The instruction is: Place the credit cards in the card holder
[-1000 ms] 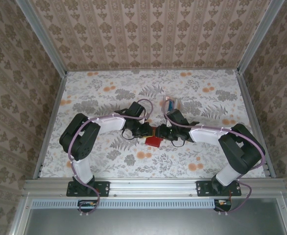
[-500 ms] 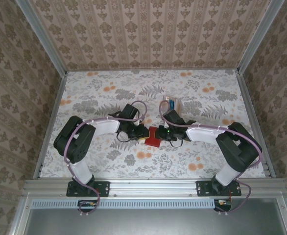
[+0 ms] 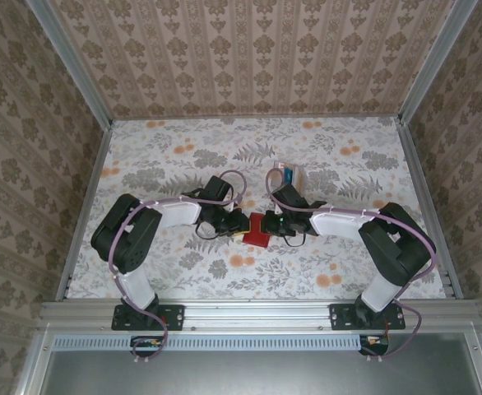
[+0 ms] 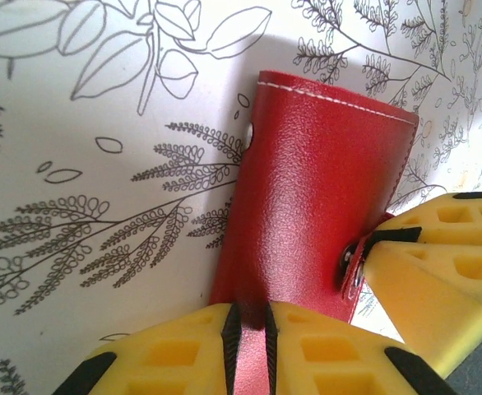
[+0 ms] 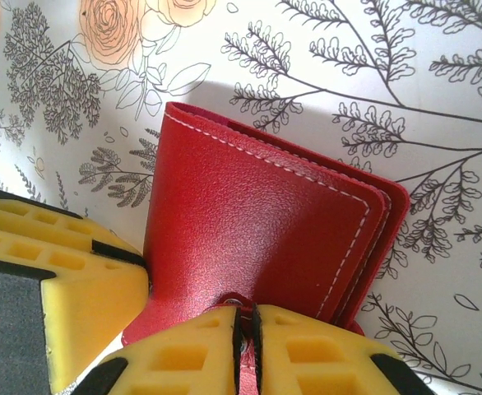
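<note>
right jaws have closed onto card holder (image 5: 257, 222).

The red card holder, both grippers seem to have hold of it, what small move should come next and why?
Probably ease the two grippers apart to spread the card holder open. The left gripper and right gripper each pinch an edge of it. It looks folded shut, with only its red outer side showing.

The folded card holder (image 4: 315, 197) hides its pockets; the credit cards (image 3: 285, 174) are too small to count.
</note>
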